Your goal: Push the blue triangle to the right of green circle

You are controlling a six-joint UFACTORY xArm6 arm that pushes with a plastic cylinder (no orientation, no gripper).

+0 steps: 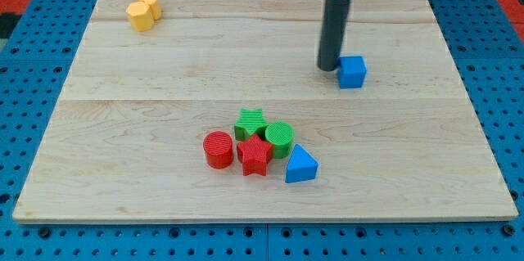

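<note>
— Where is my tip (pixel 328 68) right now?

— Toward the board's far right corner, down on the wood, just at the left side of the blue cube (pixel 352 72). Touching or a hair apart — I cannot tell from this angle. There are no jaws to speak of: the arm ends in a plain dark rod, so nothing is clamped on anything.

— And the blue triangle (pixel 300 165)?

— Well away from the tip, close to the near edge, a little right of the board's middle. It sits at the lower right of the green circle (pixel 279 138), right against it or nearly so (the gap, if any, is too small to read).

— What else is in that group?

— A green star (pixel 250 122) just left of the green circle, on the far side of the cluster. A red star (pixel 255 155) in front of both, packed between them and the triangle's left. A red cylinder (pixel 219 149) at the cluster's left end, beside the red star.

— Anything elsewhere on the wooden board (pixel 147 81)?

— Two yellow blocks (pixel 142 11) near the far left corner, a hexagon and a heart side by side, well apart from everything else.
</note>
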